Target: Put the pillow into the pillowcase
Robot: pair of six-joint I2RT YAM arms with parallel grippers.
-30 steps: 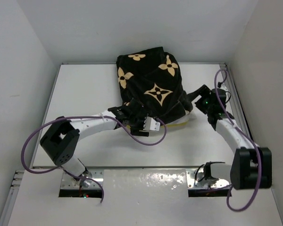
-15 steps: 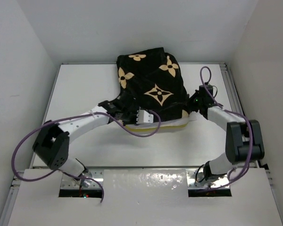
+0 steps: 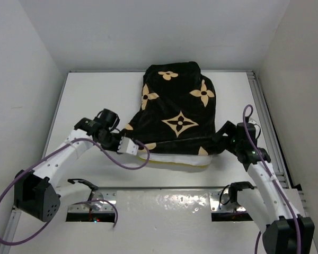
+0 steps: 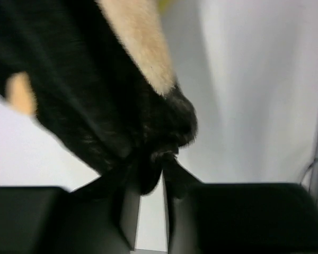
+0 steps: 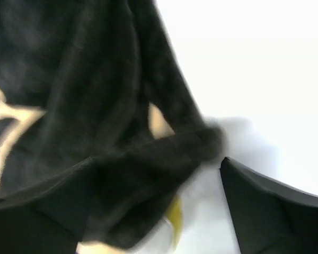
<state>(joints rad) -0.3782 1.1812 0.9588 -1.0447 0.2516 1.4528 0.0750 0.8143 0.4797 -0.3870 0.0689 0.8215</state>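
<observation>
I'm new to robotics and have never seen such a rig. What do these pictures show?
Two robot arms are bolted at the near edge of a white table. The wide picture comes from above and behind them; the two close-ups come from a camera on each wrist. On the table lies a pillow, mostly inside a black flowered pillowcase. The left pincer pinches the pillowcase's edge; the right pincer stands open by the other corner.

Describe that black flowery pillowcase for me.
The pillowcase is black, velvety-looking cloth printed with tan flowers and stars. It lies rumpled on the table, covering most of a cream pillow whose near edge sticks out. The left fingers pinch its near-left corner; the right fingers stand open at its near-right corner.
</observation>
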